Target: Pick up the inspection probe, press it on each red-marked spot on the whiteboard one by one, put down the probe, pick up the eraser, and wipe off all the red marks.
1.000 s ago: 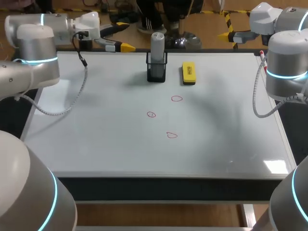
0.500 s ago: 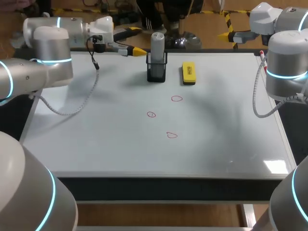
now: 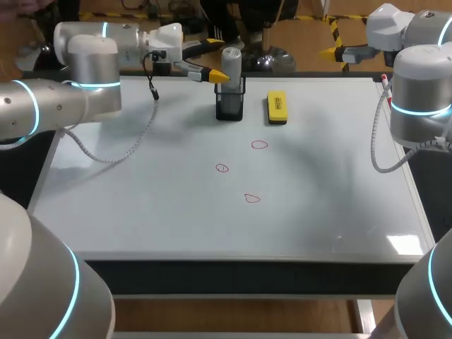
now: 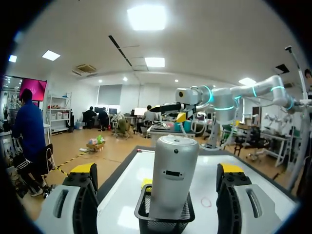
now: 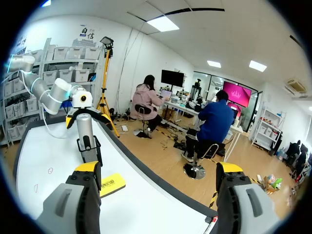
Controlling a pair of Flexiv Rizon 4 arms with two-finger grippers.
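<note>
Left end effector [image 3: 215,59] wide, right end effector [image 5: 158,168] wide, one probe [image 3: 231,62], three red marks [image 3: 259,145] [image 3: 222,168] [image 3: 252,198]

My left arm [image 3: 85,63] lies level along the far edge of the tabletop [image 3: 141,212]. The wrist is turned so my left pincer [image 3: 215,60] points toward the middle of that edge, its fingers [image 4: 80,195] spread wide (one yellow tip sits above the other from overhead). My right arm [image 3: 420,99] stands upright at the far right corner. My right pincer [image 5: 159,190] points leftward just beyond the far edge, also spread wide.
</note>
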